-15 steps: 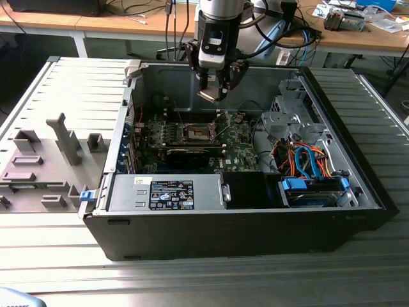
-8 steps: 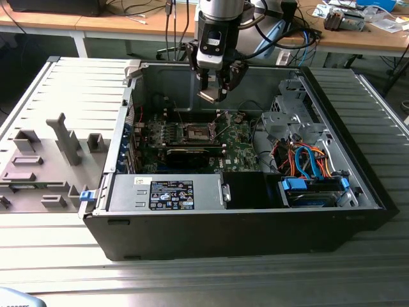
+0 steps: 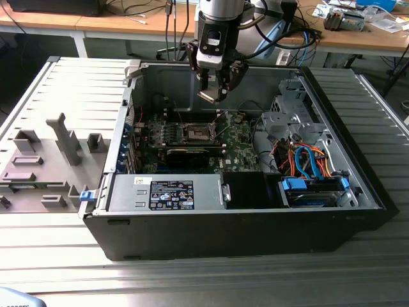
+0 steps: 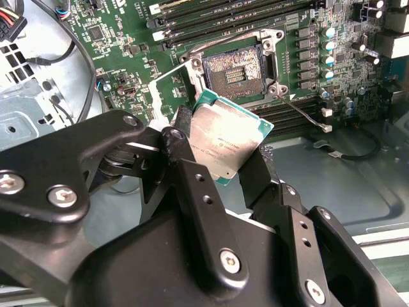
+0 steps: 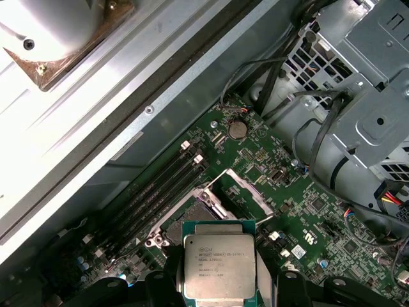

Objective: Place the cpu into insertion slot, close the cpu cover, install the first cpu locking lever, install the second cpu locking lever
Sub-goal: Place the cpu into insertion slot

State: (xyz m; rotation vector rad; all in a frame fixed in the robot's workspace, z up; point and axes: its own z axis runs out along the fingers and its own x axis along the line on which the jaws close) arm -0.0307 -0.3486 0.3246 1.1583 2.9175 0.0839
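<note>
Ribbed grey metal table [image 3: 192,284], evenly lit. Behind it, wooden desks [image 3: 96,24] on white legs [image 3: 80,43], strewn with cables [image 3: 137,9]. Dark floor [image 3: 115,46] beneath them.

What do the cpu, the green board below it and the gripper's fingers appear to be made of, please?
The cpu: a dull silvery metal lid, brushed-looking, on a green laminate edge. The board: green glossy circuit laminate, probably fibreglass, with solder points. The fingers: matte black, likely anodised metal or hard plastic; screws show, but the look leaves it open.
</note>
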